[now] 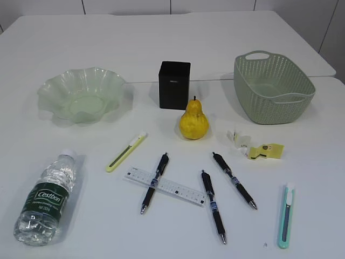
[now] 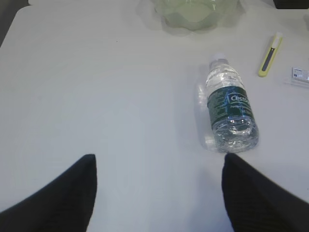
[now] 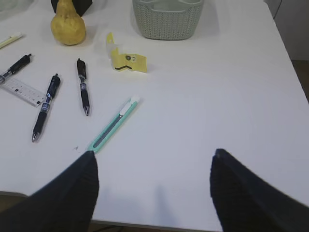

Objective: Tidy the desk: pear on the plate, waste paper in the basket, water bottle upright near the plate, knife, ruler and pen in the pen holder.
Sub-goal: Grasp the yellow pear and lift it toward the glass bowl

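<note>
We see nothing sorted yet; every item lies loose on the table [image 1: 172, 43]. Both sets of fingers stand wide apart and hold nothing: left fingers [image 2: 63, 193] low in the left wrist view, right fingers [image 3: 67, 191] low in the right wrist view. Neither arm shows in the exterior view.

Risks, largest item down:
- Basket [image 1: 274, 86], far right, empty. Light wicker-style wall; we judge a bump from the right arm could push it.
- Plate [image 1: 81, 94], far left, wavy rim, empty. The pear must travel leftward past the pen holder.
- Water bottle [image 1: 46, 199] lies on its side at near left, cap toward the plate. Round and clear; we expect it may roll or slip when the fingers close, and may topple when stood up.
- Pen holder [image 1: 174, 84], centre back, narrow mouth. Long items could catch its rim or tip it.
- Pear [image 1: 193, 122] stands just in front of the holder, blocking a straight approach to it.
- Ruler [image 1: 164, 186] lies flat with one pen [image 1: 154, 182] crossed over it; lifting the ruler first would flick the pen.
- Two more pens [image 1: 213, 206] [image 1: 234, 180] lie close together; one grasp might disturb both.
- Green knife [image 3: 114, 124], near right; yellow knife [image 1: 126, 151], left of centre. Both thin and flat, hard to pinch.
- Waste paper [image 1: 259, 148], crumpled, near the basket; it may snag or drop short.
</note>
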{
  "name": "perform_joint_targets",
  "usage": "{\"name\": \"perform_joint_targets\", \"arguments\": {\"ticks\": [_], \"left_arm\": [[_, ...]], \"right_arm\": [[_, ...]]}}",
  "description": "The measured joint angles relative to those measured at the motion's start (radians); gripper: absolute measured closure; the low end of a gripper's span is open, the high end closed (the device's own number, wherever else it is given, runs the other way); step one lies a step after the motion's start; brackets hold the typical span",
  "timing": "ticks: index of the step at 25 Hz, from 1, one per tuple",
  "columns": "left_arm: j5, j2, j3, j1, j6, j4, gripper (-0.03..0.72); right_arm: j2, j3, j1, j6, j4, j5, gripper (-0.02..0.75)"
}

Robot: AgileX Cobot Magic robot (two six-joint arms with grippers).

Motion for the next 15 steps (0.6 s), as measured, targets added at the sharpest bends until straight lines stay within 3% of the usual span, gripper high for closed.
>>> {"name": "perform_joint_targets", "arguments": {"ticks": [6,15], "left_arm": [[0.03,0.013,-0.027,0.0,0.0,-0.012,0.129],[0.053,0.232,-0.185,0.0,-0.002,-0.029,0.134]], "right_arm": [[0.048,-0.024,0.0,0.0,0.0,0.043,0.179],[0.408,-0.132,0.0,0.014,0.0,0.107,0.183]]}}
